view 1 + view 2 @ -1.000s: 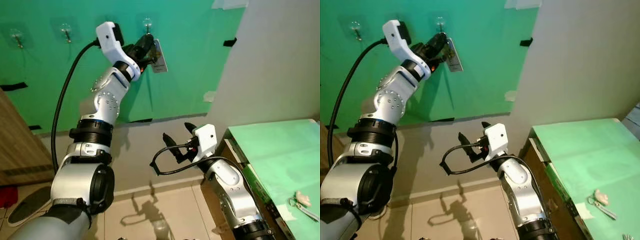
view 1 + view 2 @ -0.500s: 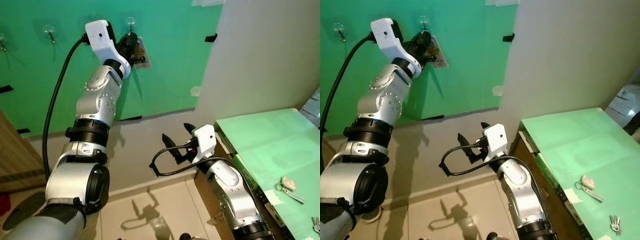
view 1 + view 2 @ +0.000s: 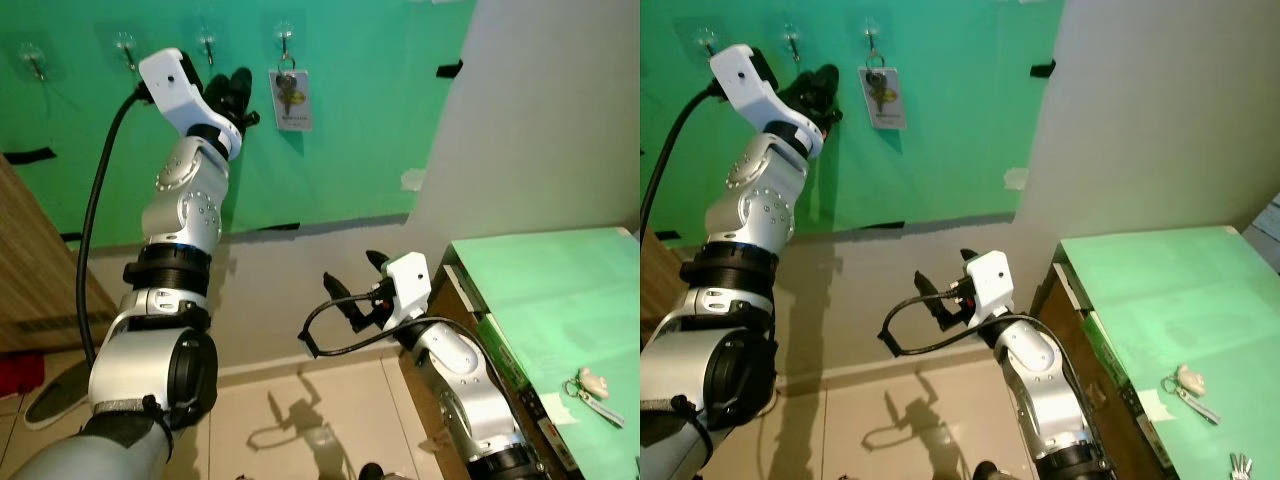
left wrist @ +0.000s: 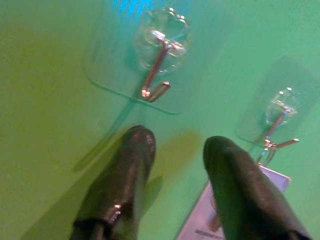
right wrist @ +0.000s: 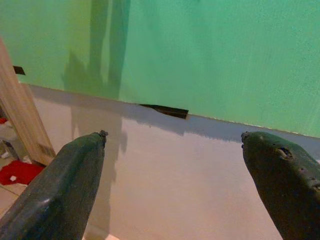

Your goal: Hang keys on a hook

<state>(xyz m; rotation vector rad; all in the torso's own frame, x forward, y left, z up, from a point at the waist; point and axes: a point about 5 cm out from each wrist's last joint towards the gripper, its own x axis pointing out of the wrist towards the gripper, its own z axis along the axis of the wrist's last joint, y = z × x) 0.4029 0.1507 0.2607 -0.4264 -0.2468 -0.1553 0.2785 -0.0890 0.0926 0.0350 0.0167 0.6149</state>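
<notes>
A bunch of keys with a white tag (image 3: 290, 101) hangs free from a clear hook (image 3: 285, 38) on the green wall. My left gripper (image 3: 238, 90) is raised just left of it, open and holding nothing. In the left wrist view its fingers (image 4: 132, 165) point at a bare hook (image 4: 156, 80), with the tag's edge (image 4: 274, 178) under the neighbouring hook (image 4: 278, 126). Lower down, my right gripper (image 3: 351, 270) stands open in front of the grey wall, and the right wrist view shows its fingertips (image 5: 82, 155) wide apart with nothing between them.
Other bare hooks (image 3: 125, 45) line the green wall to the left. A green-topped table (image 3: 560, 290) at the right carries another key bunch (image 3: 594, 385) and more keys (image 3: 1240, 465). A wooden cabinet (image 3: 30, 270), a shoe (image 3: 50, 400) and a red item (image 3: 15, 370) are at the left.
My left gripper has let go of the tagged keys and drawn back to the left. The keys now hang alone on the hook. The camera view has shifted; the right arm stays.
</notes>
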